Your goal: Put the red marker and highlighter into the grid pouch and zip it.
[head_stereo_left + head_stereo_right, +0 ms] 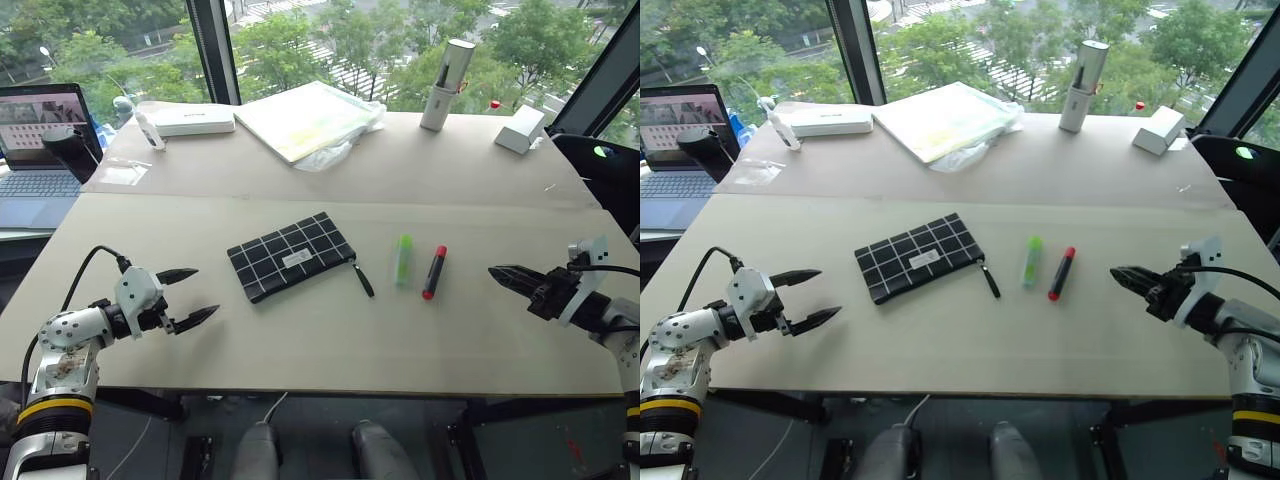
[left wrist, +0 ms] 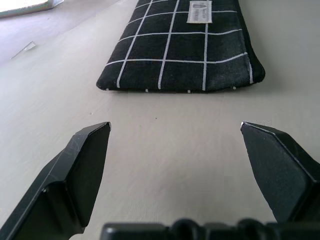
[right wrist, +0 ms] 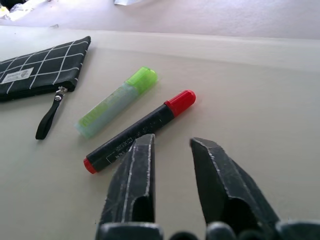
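The left gripper (image 1: 186,296) is hovering with its fingers spread at 9 o'clock of the grid pouch (image 1: 290,256) — ready to steady it. The right gripper (image 1: 503,273), fingers nearly together, is to the right of the red marker (image 1: 434,272) beside the highlighter (image 1: 403,259) on the worktop (image 1: 330,340).

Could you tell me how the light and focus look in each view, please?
Head views: soft daylight from the windows, faint shadows under the grid pouch. Left wrist view: the pouch is crisp, the left claw slightly soft. Right wrist view: red marker and highlighter are sharp, without glare.

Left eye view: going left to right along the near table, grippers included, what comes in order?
Left gripper, open → black white-grid fabric pouch → light-green highlighter → black red-capped marker → right gripper, nearly shut.
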Available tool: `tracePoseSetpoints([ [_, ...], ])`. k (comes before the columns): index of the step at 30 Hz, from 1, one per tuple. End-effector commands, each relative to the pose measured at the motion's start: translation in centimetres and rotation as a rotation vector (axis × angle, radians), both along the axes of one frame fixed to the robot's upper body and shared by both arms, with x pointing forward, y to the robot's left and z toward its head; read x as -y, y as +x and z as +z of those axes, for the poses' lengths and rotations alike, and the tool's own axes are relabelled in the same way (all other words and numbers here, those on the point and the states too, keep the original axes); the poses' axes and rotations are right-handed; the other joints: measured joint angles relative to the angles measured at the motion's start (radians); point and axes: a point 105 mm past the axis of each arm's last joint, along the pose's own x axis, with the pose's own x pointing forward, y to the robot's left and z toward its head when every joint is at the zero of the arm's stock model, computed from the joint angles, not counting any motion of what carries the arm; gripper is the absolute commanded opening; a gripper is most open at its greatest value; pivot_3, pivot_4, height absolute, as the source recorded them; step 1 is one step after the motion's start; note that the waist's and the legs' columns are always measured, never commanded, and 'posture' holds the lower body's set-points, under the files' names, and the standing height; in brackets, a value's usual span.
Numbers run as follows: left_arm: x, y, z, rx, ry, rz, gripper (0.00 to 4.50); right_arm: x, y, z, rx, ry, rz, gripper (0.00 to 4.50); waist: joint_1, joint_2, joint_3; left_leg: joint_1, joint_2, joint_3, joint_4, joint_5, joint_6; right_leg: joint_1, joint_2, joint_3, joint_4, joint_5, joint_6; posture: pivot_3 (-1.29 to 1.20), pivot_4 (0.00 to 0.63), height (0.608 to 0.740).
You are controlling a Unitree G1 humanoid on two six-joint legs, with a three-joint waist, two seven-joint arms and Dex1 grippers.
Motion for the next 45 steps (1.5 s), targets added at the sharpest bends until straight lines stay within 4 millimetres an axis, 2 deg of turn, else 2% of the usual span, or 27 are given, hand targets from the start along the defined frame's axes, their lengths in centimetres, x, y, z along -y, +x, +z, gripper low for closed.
tracePoseSetpoints([
  [1, -0.1, 0.6, 1.0, 0.095, 0.126, -0.046, 4.50, -1.0, 0.1, 2.5, 0.066, -0.012, 0.064, 0.08, 0.001, 0.000, 0.000, 0.000, 0.000, 0.000, 0.000, 0.000, 0.000, 0.000, 0.000, 0.000, 0.000, 0.000, 0.000, 0.00, 0.150, 0.736],
  [3, 0.0, 1.1, 0.9, 0.122, 0.205, -0.069, 4.50, -2.6, 0.6, 3.4, 0.096, -0.002, 0.105, 0.08, 0.000, 0.000, 0.000, 0.000, 0.000, 0.000, 0.000, 0.000, 0.000, 0.000, 0.000, 0.000, 0.000, 0.000, 0.000, 0.00, 0.150, 0.736],
  [6, 0.9, 1.7, 0.3, 0.159, 0.309, -0.128, 4.50, -5.8, 2.8, 5.1, 0.168, 0.078, 0.134, 0.08, -0.008, 0.000, 0.000, 0.001, 0.001, 0.000, 0.000, 0.000, 0.000, 0.000, 0.001, 0.000, 0.001, 0.000, 0.000, 0.00, 0.150, 0.736],
  [10, 2.9, 2.5, 0.0, 0.212, 0.333, -0.194, 4.50, -11.4, 5.2, 6.1, 0.235, 0.113, 0.230, 0.08, -0.005, 0.001, 0.000, 0.001, 0.001, -0.001, 0.000, 0.000, 0.000, 0.000, 0.002, 0.000, 0.002, 0.000, -0.001, 0.00, 0.150, 0.736],
  [13, 4.1, 2.9, -0.3, 0.227, 0.346, -0.230, 4.50, -15.8, 6.6, 5.4, 0.240, 0.042, 0.299, 0.08, 0.003, 0.002, 0.000, -0.001, 0.001, -0.001, 0.000, 0.000, 0.000, -0.001, 0.001, -0.001, 0.002, 0.000, -0.001, 0.00, 0.150, 0.736],
  [17, 5.5, 3.3, -0.8, 0.241, 0.359, -0.261, 4.50, -19.5, 8.7, 2.9, 0.197, -0.123, 0.284, 0.08, 0.023, 0.002, 0.000, -0.001, 0.001, -0.001, 0.002, 0.000, 0.000, -0.001, 0.000, -0.002, 0.002, 0.000, -0.001, 0.00, 0.150, 0.736],
  [22, 6.7, 3.7, -1.0, 0.256, 0.345, -0.277, 4.50, -20.6, 10.9, 0.3, 0.138, -0.235, 0.231, 0.08, 0.034, 0.002, 0.000, -0.001, 0.000, -0.001, 0.002, 0.001, -0.001, -0.001, 0.000, -0.004, 0.003, 0.000, -0.001, 0.00, 0.150, 0.736],
  [24, 6.8, 3.7, -1.1, 0.256, 0.346, -0.276, 4.50, -20.7, 11.1, -0.2, 0.132, -0.274, 0.242, 0.08, 0.035, 0.002, 0.000, -0.001, 0.000, -0.001, 0.002, 0.001, -0.001, -0.001, 0.000, -0.004, 0.003, 0.000, -0.001, 0.00, 0.150, 0.736],
  [29, 6.9, 3.8, -1.0, 0.260, 0.344, -0.277, 4.50, -19.9, 11.3, -2.5, 0.151, -0.520, 0.286, 0.08, 0.030, 0.004, -0.001, 0.000, 0.001, -0.001, 0.002, 0.001, -0.001, -0.001, 0.000, -0.004, 0.005, 0.000, -0.001, 0.00, 0.150, 0.736],
  [34, 7.3, 4.0, -0.6, 0.271, 0.341, -0.281, 4.50, -19.6, 11.4, -2.8, 0.197, -0.655, 0.330, 0.08, 0.030, 0.004, -0.001, 0.001, 0.001, -0.001, 0.002, 0.001, -0.001, -0.001, 0.000, -0.005, 0.007, 0.000, -0.001, 0.00, 0.150, 0.736],
  [38, 8.4, 3.9, -0.7, 0.280, 0.344, -0.317, 4.50, -19.9, 11.3, -2.8, 0.208, -0.656, 0.355, 0.08, 0.030, 0.004, -0.001, 0.001, 0.001, -0.001, 0.002, 0.001, -0.001, -0.001, 0.000, -0.005, 0.008, 0.000, -0.001, 0.00, 0.150, 0.736],
  [45, 11.3, 3.7, -2.1, 0.297, 0.378, -0.403, 4.50, -20.0, 11.6, -2.4, 0.210, -0.631, 0.340, 0.08, 0.032, 0.004, -0.002, 0.002, 0.000, -0.001, 0.002, 0.001, -0.001, 0.000, 0.000, -0.005, 0.008, 0.000, -0.001, 0.00, 0.150, 0.736],
])
